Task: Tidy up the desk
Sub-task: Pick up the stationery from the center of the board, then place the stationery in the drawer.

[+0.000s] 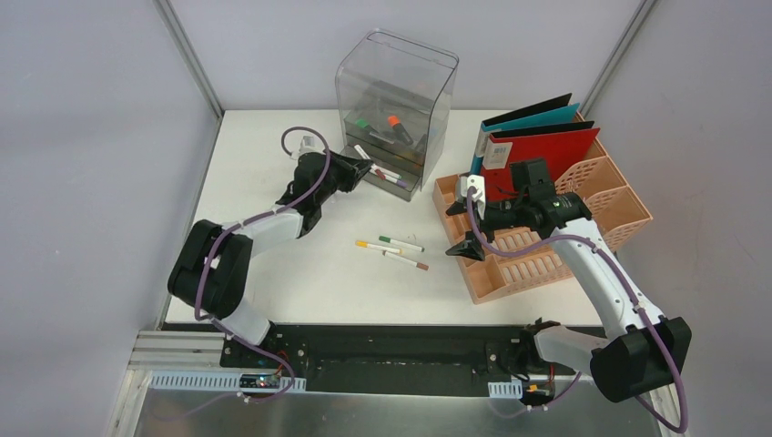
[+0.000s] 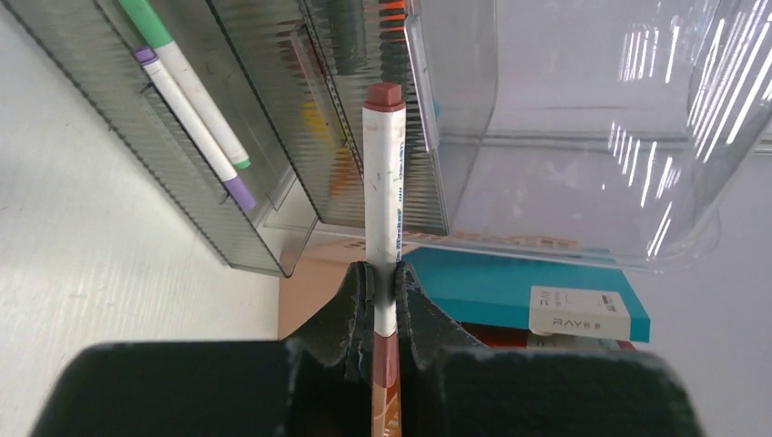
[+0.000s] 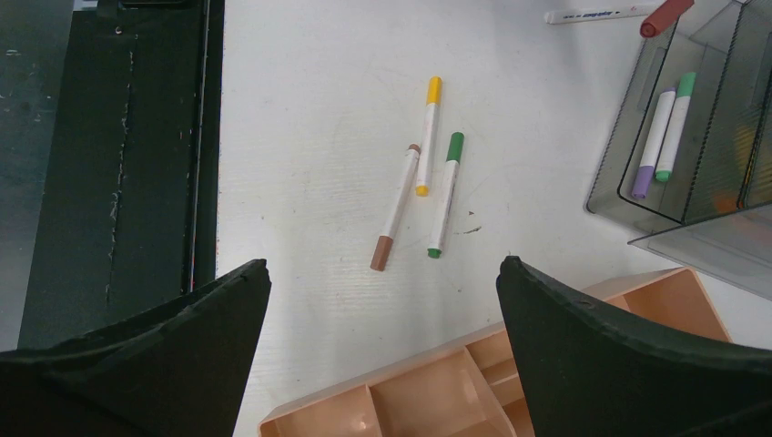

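Your left jaws pinch the marker (image 2: 383, 182): level it over the drawer (image 3: 628, 146), then release, while your right jaws hang spread.

Three markers (image 1: 401, 243) on desk (image 1: 319, 282) between box (image 1: 396, 91) and rack (image 1: 628, 214)

Plain grey walls (image 1: 82, 137) meet at metal corner strips (image 1: 190, 56) under soft, even light.
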Motion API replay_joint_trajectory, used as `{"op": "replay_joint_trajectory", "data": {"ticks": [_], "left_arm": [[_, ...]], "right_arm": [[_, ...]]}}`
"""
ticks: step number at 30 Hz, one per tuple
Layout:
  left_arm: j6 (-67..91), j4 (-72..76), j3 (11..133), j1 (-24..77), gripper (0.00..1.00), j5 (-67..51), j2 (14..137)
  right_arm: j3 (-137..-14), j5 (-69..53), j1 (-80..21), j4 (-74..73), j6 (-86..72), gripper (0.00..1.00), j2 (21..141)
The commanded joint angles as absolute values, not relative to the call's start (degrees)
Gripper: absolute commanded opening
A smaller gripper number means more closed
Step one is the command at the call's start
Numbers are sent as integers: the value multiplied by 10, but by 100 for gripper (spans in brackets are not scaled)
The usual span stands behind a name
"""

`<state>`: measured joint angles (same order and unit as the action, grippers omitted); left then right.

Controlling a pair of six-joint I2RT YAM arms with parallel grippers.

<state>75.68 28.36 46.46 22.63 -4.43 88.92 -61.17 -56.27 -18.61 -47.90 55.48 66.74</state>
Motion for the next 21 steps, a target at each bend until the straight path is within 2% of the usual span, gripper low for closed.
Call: {"op": "replay_joint_trajectory", "data": {"ticks": [1, 21], "left_arm": [[763, 313, 518, 238, 0, -12, 923], [775, 218, 681, 254, 0, 63, 1092]], "right_arm": [[-635, -589, -186, -481, 574, 99, 665], [-641, -578, -193, -494, 587, 99, 661]]}}
